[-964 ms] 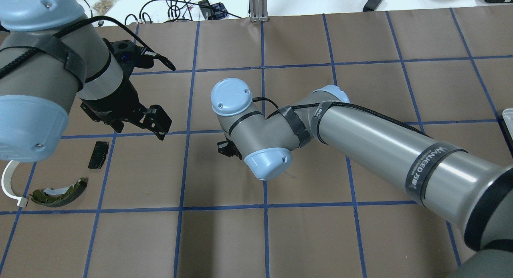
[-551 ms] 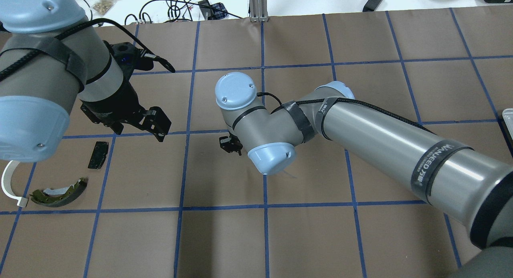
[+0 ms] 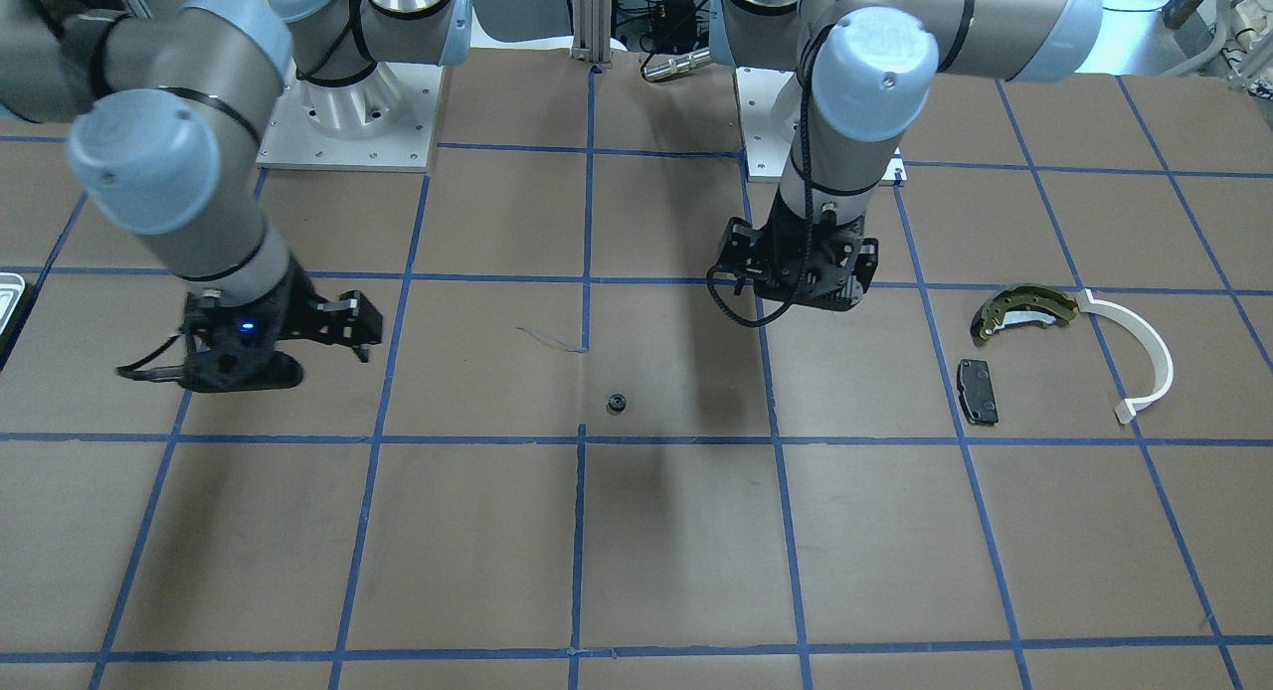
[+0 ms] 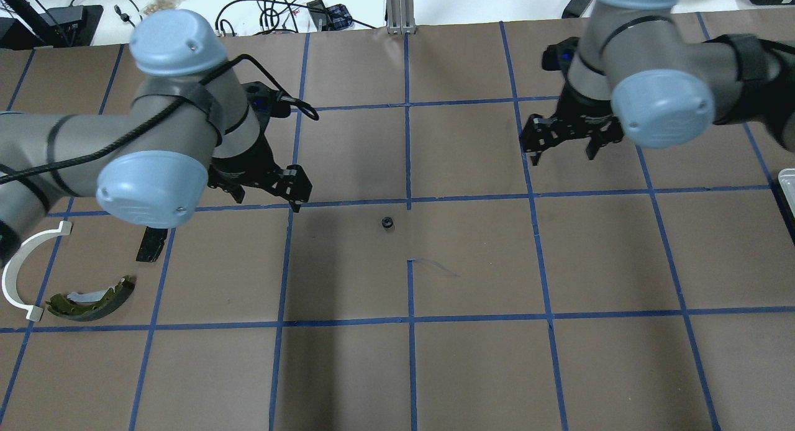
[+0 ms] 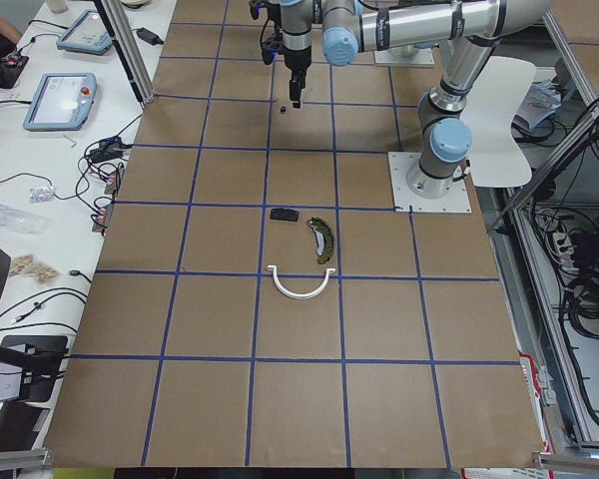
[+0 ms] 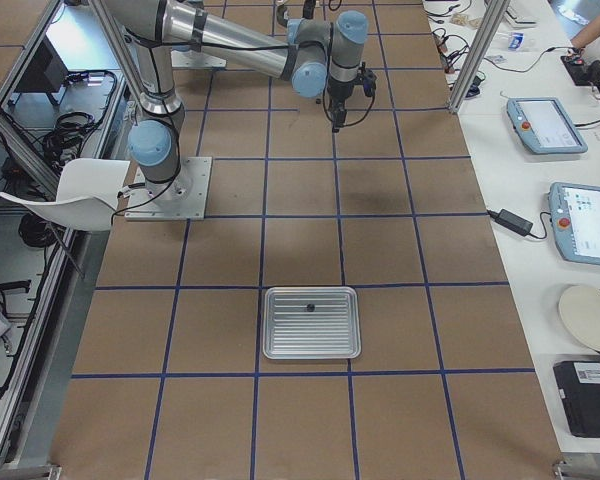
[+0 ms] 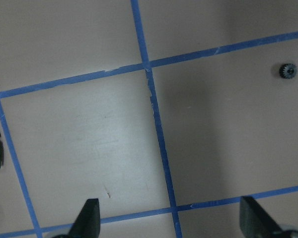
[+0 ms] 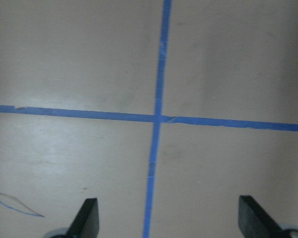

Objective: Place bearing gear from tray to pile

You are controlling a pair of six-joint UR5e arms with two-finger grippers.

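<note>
1. We see one tiny black toothed bearing gear [image 4: 387, 222] lying on the brown mat [image 4: 472, 369] between the arms, well apart from the pile [image 4: 93, 292].
2. Blue tape grids the mat.
3. One silvery ridged tray [image 6: 280, 340] holds one small dark piece [image 6: 308, 307].
4. The left gripper [image 7: 171, 220] and right gripper [image 8: 169, 220] hang spread wide, holding nothing.
5. The pile has one olive brake shoe [image 3: 1024, 310], one white half-ring [image 3: 1154, 357] and one black pad [image 3: 977, 390].

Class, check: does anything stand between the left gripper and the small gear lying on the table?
Nothing visible does. Only bare mat lies between the open left gripper and the bearing gear.
</note>
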